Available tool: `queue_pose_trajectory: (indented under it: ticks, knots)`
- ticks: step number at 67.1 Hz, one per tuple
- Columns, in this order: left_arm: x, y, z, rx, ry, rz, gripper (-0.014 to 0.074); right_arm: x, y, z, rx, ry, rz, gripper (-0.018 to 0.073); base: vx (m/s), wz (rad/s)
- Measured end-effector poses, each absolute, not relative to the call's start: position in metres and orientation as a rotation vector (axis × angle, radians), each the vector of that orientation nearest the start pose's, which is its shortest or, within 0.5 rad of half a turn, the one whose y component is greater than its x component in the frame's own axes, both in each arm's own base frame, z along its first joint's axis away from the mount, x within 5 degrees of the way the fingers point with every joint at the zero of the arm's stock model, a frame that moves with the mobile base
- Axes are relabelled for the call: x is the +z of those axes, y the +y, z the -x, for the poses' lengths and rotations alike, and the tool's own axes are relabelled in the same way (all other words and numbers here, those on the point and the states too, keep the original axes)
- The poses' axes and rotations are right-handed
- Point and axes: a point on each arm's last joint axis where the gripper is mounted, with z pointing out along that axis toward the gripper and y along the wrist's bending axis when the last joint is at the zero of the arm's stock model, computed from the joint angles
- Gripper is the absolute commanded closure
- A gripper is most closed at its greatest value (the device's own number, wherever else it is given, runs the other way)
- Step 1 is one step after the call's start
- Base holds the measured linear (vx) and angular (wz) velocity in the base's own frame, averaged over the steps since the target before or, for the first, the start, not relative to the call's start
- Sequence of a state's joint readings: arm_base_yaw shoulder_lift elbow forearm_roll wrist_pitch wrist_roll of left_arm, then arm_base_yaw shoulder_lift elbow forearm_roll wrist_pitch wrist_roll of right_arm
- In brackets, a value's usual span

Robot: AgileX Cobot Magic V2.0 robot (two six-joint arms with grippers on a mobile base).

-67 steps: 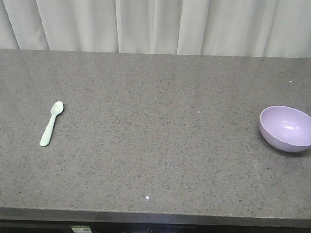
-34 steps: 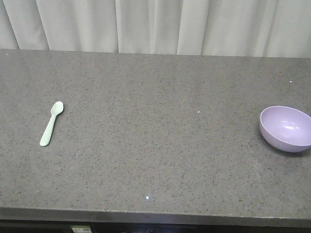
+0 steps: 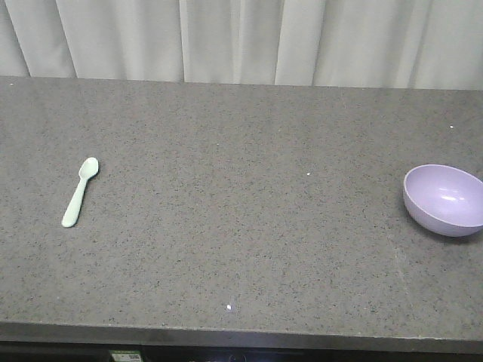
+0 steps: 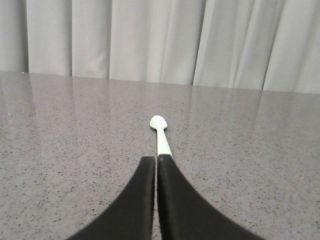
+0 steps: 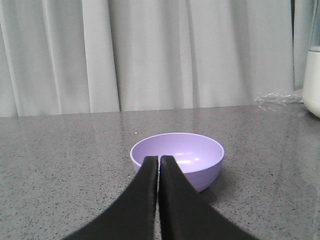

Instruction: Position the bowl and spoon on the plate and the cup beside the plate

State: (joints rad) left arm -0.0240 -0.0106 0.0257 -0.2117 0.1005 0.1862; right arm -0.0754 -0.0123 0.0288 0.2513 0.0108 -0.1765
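Left pincer [image 4: 156, 160] closed by spoon [image 4: 162, 141], right pincer [image 5: 159, 159] closed (tips before bowl [image 5: 192, 150])

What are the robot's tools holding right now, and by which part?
Nothing. The left tool and right tool are both shut and empty. The spoon and bowl lie free on the counter.

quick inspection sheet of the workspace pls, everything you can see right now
surface: grey speckled countertop, one white speck near the front edge
job's things: spoon lying flat at the left; bowl open side up, empty, at the right; plate and cup not seen
clutter: white container and crumpled clear plastic, far right in the right wrist view
grippers: left gripper shut, empty, pointing at spoon; right gripper shut, empty, pointing at bowl
cables: nothing seen
surroundings: pale curtain behind the countertop
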Motion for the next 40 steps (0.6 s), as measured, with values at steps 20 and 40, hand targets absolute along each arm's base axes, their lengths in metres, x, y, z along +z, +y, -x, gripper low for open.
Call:
queue_pose_trajectory:
  ticks: [20,40]
  knots:
    - [0.1961,-0.0033,-0.0566,-0.055,1.597,-0.016,0.0603,0.2032,-0.0040,-0.0564,0.002,1.506,-0.111,0.0561,0.00,0.00]
    - [0.1961,-0.0033,-0.0566,-0.055,1.597,-0.016,0.0603,0.2032,-0.0040,-0.0564,0.002,1.506,-0.111,0.0561,0.00,0.00]
